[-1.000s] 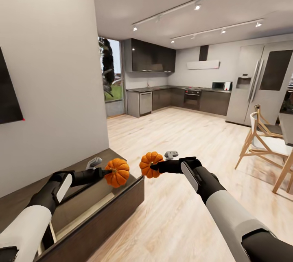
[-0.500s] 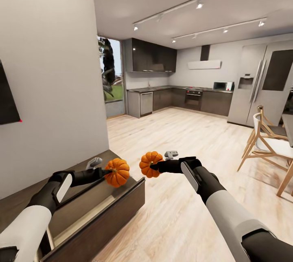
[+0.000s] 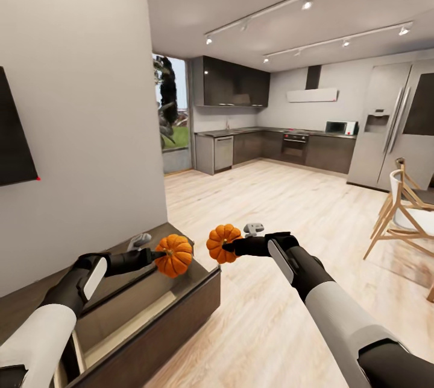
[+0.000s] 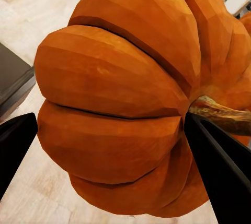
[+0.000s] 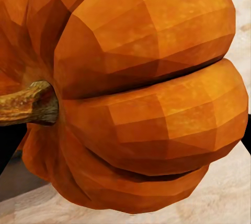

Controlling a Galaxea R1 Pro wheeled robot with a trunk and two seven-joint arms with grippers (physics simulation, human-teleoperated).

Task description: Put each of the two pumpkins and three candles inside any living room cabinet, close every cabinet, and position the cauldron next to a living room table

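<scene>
Two pumpkins are carried, one in each gripper. The left pumpkin [image 3: 174, 255] is clamped in the left gripper [image 3: 158, 253] and is held just above the end of the cabinet [image 3: 181, 309]; the right pumpkin [image 3: 223, 243] is clamped in the right gripper [image 3: 228, 247] and hangs over the wooden floor [image 3: 283, 219], just past the cabinet's end. The two pumpkins are held near each other but apart.

The coming move is judged to turn on one relation: the cabinet lies below and to the left of both grippers, and its long axis runs back along the wall [image 3: 78, 104] toward the robot's left side. A drawer is seen pulled out from the cabinet's front [image 3: 129, 318], with a pale inner panel showing, so the inside is taken to be reachable from above. The left arm is the nearer one, its pumpkin already over the dark top; the right arm would have to be brought across to the left before its pumpkin could be lowered in.

In the wrist views each pumpkin is seen close up as bright orange, deeply ribbed and faceted, with a short brownish stem [image 4: 219, 115] pointing sideways between the dark fingers [image 4: 222, 166]. The right pumpkin's stem [image 5: 26, 104] is likewise turned sideways
</scene>
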